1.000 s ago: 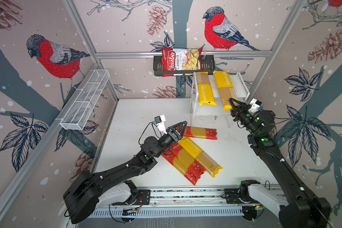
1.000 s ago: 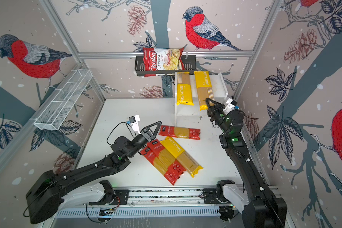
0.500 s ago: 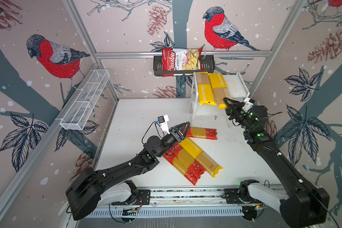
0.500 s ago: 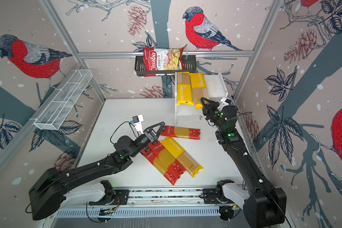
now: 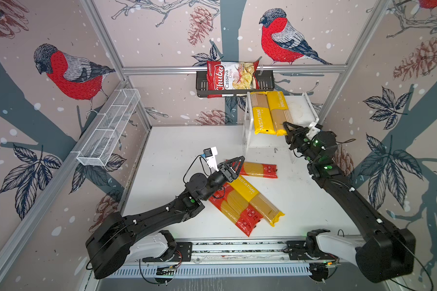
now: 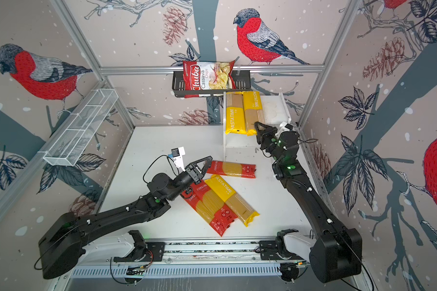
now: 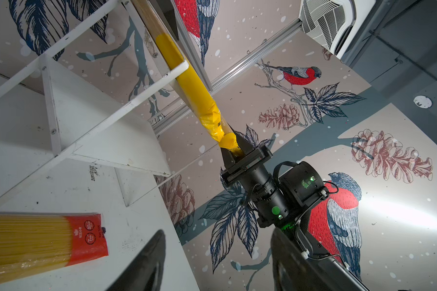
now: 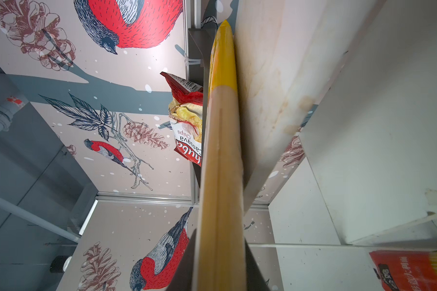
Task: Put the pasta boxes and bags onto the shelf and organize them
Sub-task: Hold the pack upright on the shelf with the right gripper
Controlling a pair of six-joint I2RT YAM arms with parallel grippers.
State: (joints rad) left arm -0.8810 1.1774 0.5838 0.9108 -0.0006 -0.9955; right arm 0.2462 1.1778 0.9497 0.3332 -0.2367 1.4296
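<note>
in both top views the right gripper [image 5: 286,127] pinches the near end of a yellow pasta pack [image 5: 279,110] lying on the top board of the shelf [image 5: 302,110], touching a second yellow pack [image 5: 261,116] on its left. the left gripper [image 5: 240,163] hangs with jaws parted and empty by a red pack [image 5: 259,170] on the table [image 5: 177,151]; three more packs [image 5: 247,201] lie nearer.

left wrist view: the right gripper [image 7: 234,148] clamps that pack's crumpled yellow end.

right wrist view: the pack [image 8: 220,176] runs out from between the fingers along the board.

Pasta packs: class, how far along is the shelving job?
Done: one PASTATIME pack lies on the shelf's top board. In hand: the right gripper pinches a second pack's end beside it. To do: a lone red pack and a three-pack pile on the table; the left gripper hovers open.
</note>
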